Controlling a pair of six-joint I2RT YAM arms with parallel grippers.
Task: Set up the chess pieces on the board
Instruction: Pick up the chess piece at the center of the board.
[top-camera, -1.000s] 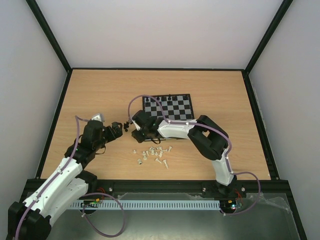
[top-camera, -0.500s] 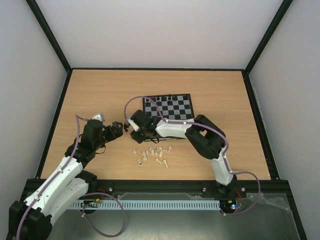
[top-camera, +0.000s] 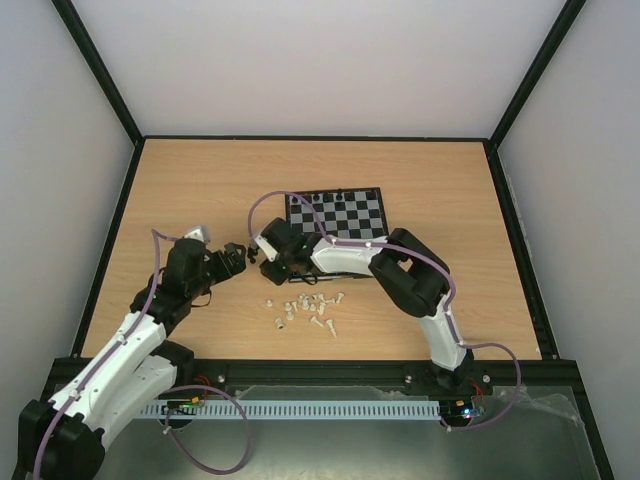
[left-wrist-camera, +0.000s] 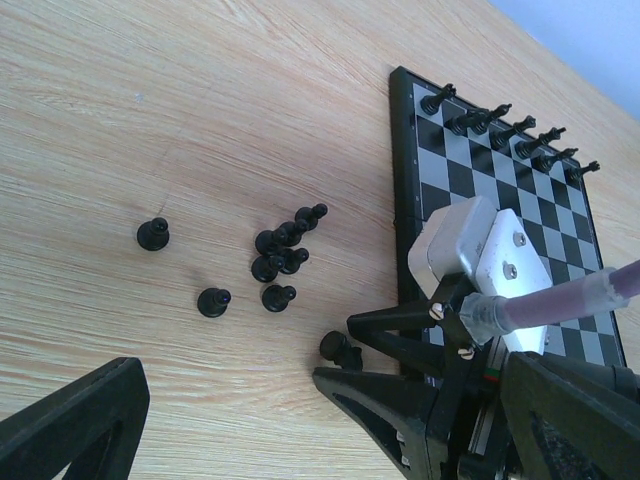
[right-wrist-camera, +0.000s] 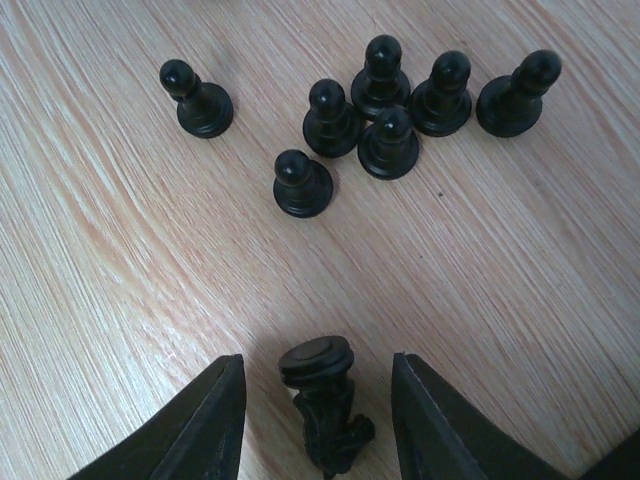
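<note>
1. I see the board (top-camera: 345, 212) lying flat on the table (top-camera: 450, 180), a little past centre toward 12 o'clock from the arm bases. A row of black pieces (left-wrist-camera: 500, 125) stands along its 12 o'clock edge.
2. Off the board's 9 o'clock side, loose black pawns (right-wrist-camera: 389, 142) stand upright on the bare wood. I count seven in the right wrist view. Most are bunched together and one stands off by itself.
3. The right arm reaches across the near edge of the board, toward 9 o'clock. My right gripper (right-wrist-camera: 318, 365) is low over the wood, just on the 6 o'clock side of those pawns in the wrist view.
4. A fallen black piece (right-wrist-camera: 322, 420) lies on its side between the right fingers, with its round base toward the pawns. The jaws are apart and I can see a strip of wood on each side of the piece, so nothing is clamped.
5. My left gripper (top-camera: 238, 258) sits at 9 o'clock of the pawn group and points toward it. Its jaws are spread wide and hold nothing. One finger (left-wrist-camera: 70, 425) shows only at a bottom corner of the left wrist view.
6. The white pieces (top-camera: 305, 308) lie scattered in a loose heap at 6 o'clock of the board, between it and the arm bases. Several are on their sides.
</note>
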